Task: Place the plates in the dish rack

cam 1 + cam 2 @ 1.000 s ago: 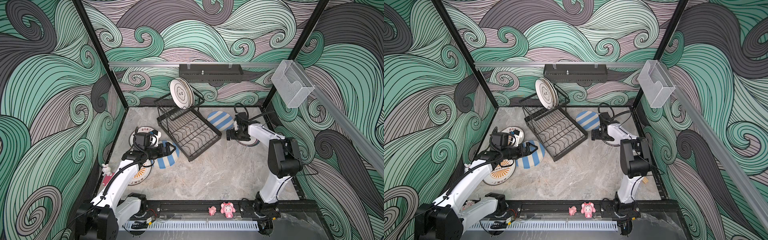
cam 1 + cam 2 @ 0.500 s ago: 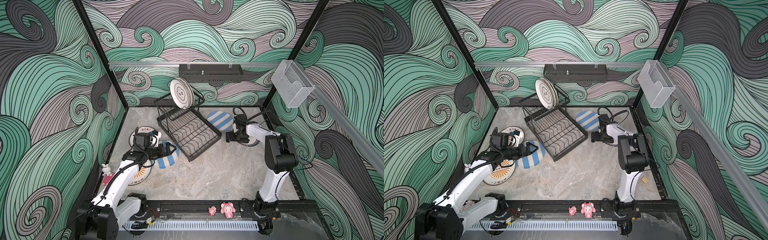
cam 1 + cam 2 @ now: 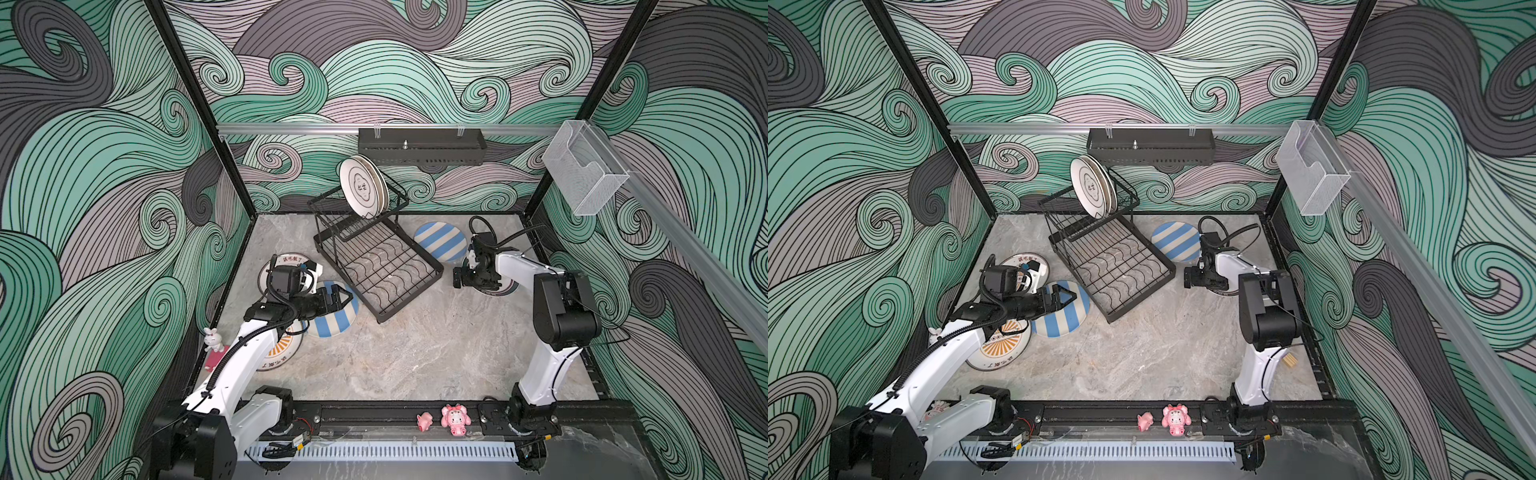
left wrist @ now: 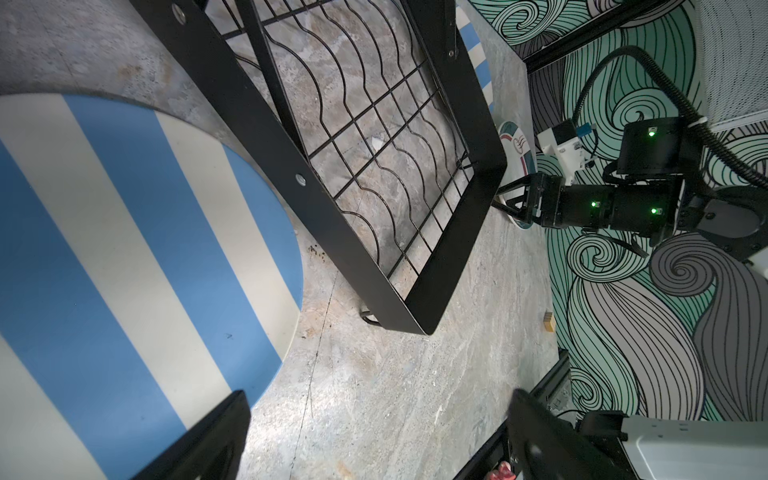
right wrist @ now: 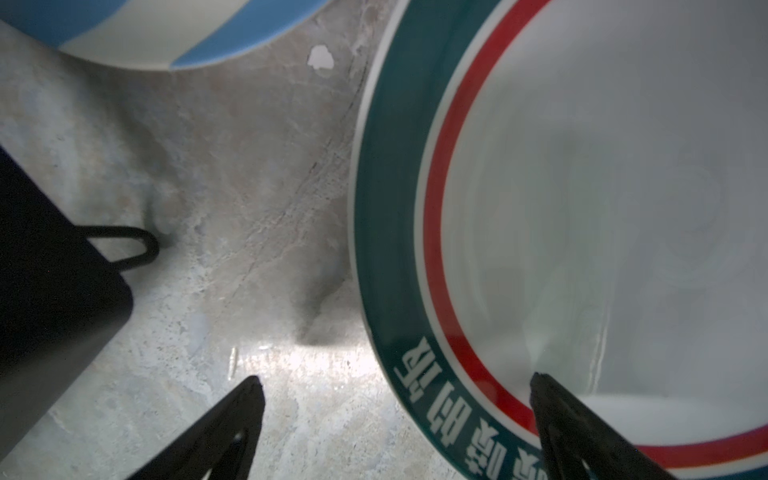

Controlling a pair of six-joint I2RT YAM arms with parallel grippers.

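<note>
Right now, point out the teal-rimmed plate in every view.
Both top views: the teal-rimmed plate lies right of the dish rack, mostly hidden beneath the right end effector.
Left wrist: small, just past the rack's far corner.
Right wrist: close up, filling much of the picture.
Shared landmark: the dish rack's black rim.

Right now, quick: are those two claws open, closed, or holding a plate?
Left gripper: open, empty, by the blue-striped plate.
Right gripper: open, astride the teal-rimmed plate rim, not gripping.
</note>
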